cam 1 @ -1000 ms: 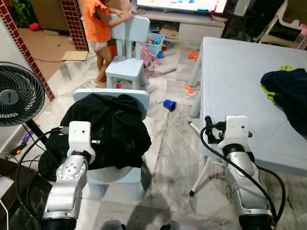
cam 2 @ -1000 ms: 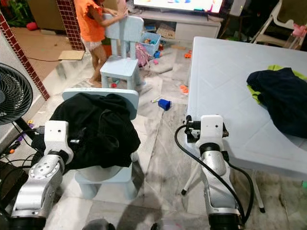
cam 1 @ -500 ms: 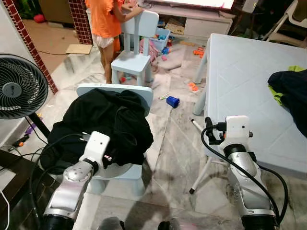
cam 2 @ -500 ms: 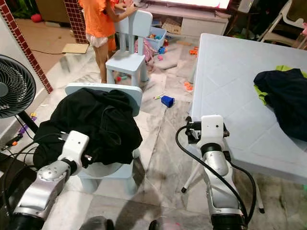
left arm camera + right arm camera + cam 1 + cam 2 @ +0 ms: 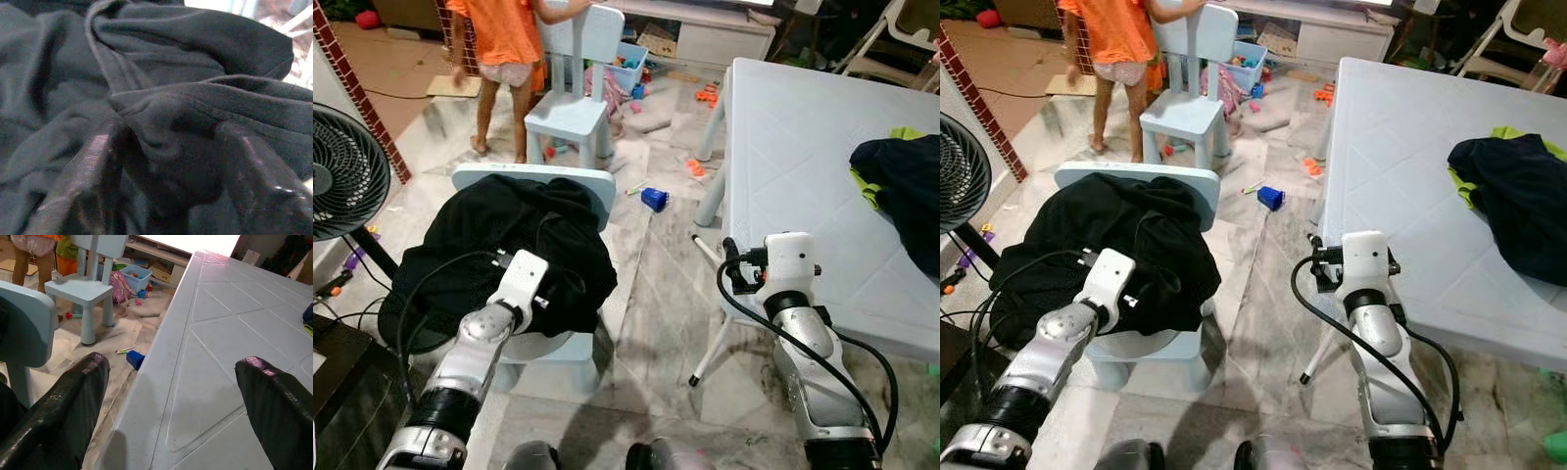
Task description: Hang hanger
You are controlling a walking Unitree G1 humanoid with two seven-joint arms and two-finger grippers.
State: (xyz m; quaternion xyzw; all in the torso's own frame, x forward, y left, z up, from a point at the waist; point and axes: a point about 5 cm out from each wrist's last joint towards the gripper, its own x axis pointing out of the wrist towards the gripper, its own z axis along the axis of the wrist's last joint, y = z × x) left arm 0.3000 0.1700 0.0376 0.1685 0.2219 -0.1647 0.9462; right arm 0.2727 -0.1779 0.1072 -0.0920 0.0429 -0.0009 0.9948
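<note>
Left wrist view: the left gripper (image 5: 166, 161), fingers spread, has dropped from above into the black garment (image 5: 509, 245) heaped on the small blue chair (image 5: 582, 186), a fold between its fingers. No hanger can be made out. Beside the chair, the right gripper (image 5: 171, 396) hovers splayed at the table (image 5: 783, 147) edge.

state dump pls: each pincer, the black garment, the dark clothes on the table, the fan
Left pincer: open, fingers either side of a fold.
Right pincer: open, over the table edge.
Black garment: crumpled, draped over the small chair.
Dark clothes: heaped on table.
Fan: spinning or not, cannot tell.
</note>
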